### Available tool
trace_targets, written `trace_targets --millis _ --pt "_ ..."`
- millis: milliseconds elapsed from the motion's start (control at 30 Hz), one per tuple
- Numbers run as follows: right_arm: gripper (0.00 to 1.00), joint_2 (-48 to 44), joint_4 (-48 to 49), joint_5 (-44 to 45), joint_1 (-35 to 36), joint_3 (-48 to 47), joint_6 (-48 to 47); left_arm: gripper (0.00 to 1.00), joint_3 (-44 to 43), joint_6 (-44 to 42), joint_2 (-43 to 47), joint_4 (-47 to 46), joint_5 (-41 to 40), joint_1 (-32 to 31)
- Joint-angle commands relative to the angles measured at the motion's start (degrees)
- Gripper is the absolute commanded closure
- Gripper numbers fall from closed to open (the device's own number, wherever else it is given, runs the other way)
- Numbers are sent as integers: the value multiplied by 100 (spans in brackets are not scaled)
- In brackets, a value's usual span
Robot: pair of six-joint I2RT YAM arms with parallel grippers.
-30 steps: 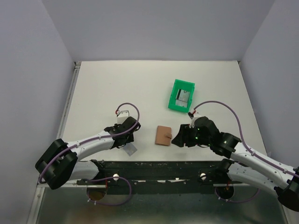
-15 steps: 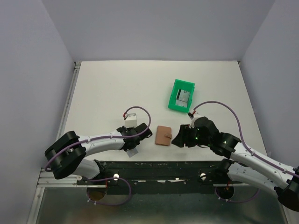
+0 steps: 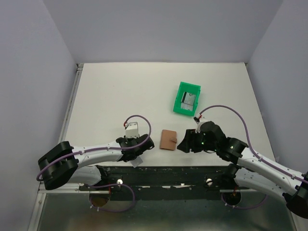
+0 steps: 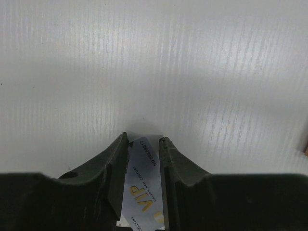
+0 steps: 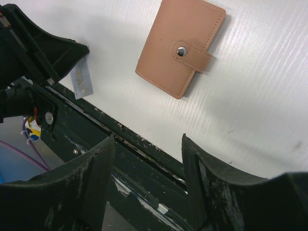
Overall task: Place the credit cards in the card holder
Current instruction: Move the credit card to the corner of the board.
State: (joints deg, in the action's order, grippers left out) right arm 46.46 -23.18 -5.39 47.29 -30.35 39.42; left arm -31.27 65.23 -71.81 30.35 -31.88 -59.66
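A pale blue credit card (image 4: 144, 178) with gold "VIP" lettering sits between the fingers of my left gripper (image 4: 143, 138), which is partly closed, its tips pressing on the card's face. From above, this card (image 3: 136, 161) pokes out below the left gripper (image 3: 139, 153) at the table's near edge. It also shows in the right wrist view as a credit card (image 5: 82, 79) lying flat on the table beside the black rail. The tan card holder (image 3: 168, 139) lies closed, its snap tab (image 5: 192, 52) fastened. My right gripper (image 5: 148, 137) is open and holds nothing, just right of the holder over the near edge.
A green plastic bin (image 3: 186, 98) with something grey inside stands behind the card holder. The black rail (image 5: 144, 154) runs along the table's near edge under both grippers. White table (image 3: 120, 91) stretches to the back and left.
The left arm shifted along the near edge and its jaws narrowed onto the card, which now sits slightly closer to the table's near edge. The right arm and card holder have not moved.
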Motion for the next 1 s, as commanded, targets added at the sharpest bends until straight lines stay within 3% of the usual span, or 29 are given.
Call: trace_targets --millis 0,533,967 --pt "34 -67 94 38 26 64 13 62 279 437 -158 534 788 -230" --pt "35 179 436 -155 87 108 514 63 314 815 -79 560 806 -722" --pt "35 1532 1903 406 1704 55 2015 62 534 781 422 507 718 -784"
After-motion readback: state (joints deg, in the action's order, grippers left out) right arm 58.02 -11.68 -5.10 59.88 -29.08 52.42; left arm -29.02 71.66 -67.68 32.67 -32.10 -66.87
